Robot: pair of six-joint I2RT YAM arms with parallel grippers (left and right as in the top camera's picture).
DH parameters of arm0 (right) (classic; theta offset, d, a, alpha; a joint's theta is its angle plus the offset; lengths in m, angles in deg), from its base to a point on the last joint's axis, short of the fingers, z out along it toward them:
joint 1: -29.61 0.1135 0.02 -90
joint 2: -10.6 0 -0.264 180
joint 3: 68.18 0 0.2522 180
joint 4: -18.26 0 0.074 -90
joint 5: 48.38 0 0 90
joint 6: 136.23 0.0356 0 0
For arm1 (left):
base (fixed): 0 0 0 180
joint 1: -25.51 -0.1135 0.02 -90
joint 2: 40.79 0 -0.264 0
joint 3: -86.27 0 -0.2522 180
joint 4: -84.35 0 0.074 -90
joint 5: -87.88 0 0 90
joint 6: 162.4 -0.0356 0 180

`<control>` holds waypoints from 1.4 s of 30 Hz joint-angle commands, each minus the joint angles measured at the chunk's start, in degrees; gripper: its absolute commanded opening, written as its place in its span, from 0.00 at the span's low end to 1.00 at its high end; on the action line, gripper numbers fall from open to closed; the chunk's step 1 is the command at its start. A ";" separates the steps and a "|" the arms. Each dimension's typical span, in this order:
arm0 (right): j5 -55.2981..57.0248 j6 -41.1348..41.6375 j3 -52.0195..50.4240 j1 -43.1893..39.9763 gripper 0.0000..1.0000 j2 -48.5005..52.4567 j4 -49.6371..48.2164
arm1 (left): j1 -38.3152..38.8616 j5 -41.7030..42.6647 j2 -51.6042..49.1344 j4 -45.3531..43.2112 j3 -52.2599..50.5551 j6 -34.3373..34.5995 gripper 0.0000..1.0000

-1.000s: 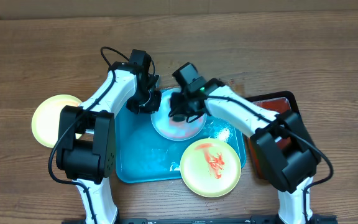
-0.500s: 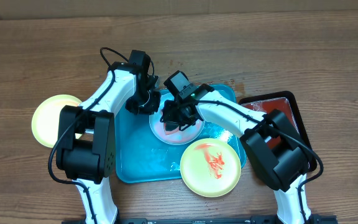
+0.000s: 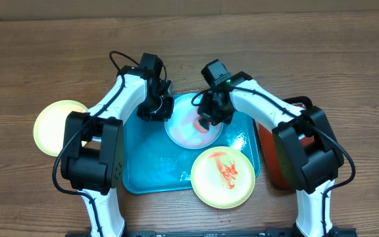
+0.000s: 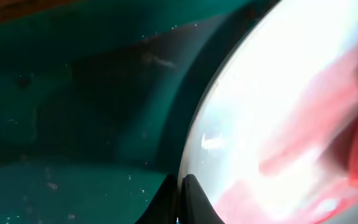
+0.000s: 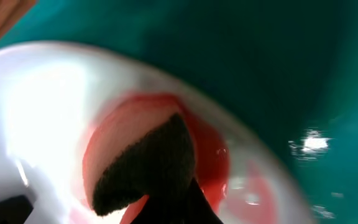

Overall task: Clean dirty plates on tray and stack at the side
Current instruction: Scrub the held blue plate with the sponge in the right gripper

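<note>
The pale blue-white plate point(image 3: 184, 131), smeared pink-red, lies at the back of the turquoise tray point(image 3: 149, 164). My left gripper point(image 3: 159, 112) is shut on its left rim, as the left wrist view point(image 4: 180, 198) shows against the plate point(image 4: 278, 112) and tray point(image 4: 73, 124). My right gripper point(image 3: 209, 118) is shut on a dark sponge point(image 5: 148, 162) and presses it on the plate point(image 5: 42, 93) in red sauce. A yellow plate with sauce point(image 3: 222, 176) overlaps the tray's front right corner. A clean yellow plate point(image 3: 56, 127) lies on the table at the left.
A smaller black-rimmed red tray point(image 3: 288, 151) sits to the right of the turquoise tray, partly under my right arm. The table is brown wood. Water drops shine on the tray floor point(image 5: 309, 143).
My right gripper has swept the sponge from the plate's left side to its upper right. The plate shifted slightly. My left gripper has stayed on the rim.
</note>
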 commanded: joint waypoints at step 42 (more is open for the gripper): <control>-6.97 3.58 -2.56 -7.39 0.04 8.68 -13.22 | -0.74 -2.21 -0.79 0.57 0.09 1.68 0.05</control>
